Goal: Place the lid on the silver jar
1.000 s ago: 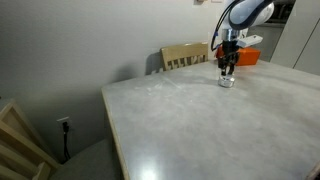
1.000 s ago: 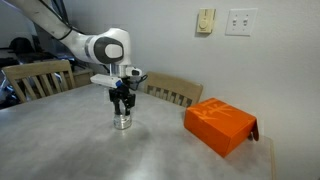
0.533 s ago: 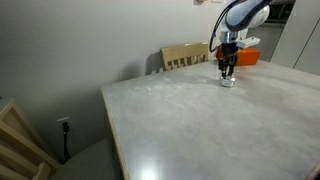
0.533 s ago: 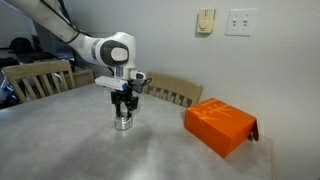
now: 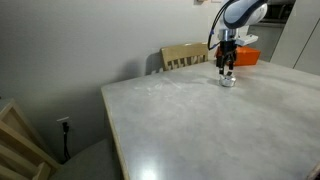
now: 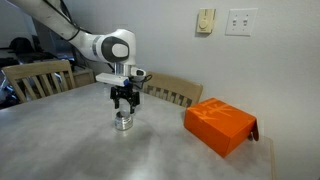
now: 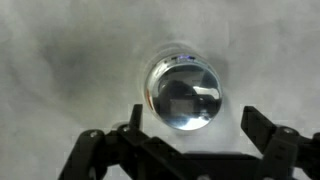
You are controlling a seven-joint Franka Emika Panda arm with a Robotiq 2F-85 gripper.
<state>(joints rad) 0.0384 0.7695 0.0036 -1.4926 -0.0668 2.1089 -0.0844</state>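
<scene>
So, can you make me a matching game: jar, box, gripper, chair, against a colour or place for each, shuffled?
1 jar
2 box
3 gripper
4 chair

a orange
b wooden, beyond the table
c open, just above the jar
d shiny silver, on the table

Pairs: 1-d, 2-a, 3-c, 4-b

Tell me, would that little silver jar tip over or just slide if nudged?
The jar looks squat and low, so it would probably slide rather than tip. It shines like a mirror in the wrist view, suggesting smooth metal that may be slippery to pinch. Far smaller than the orange box, it is likely light.
</scene>
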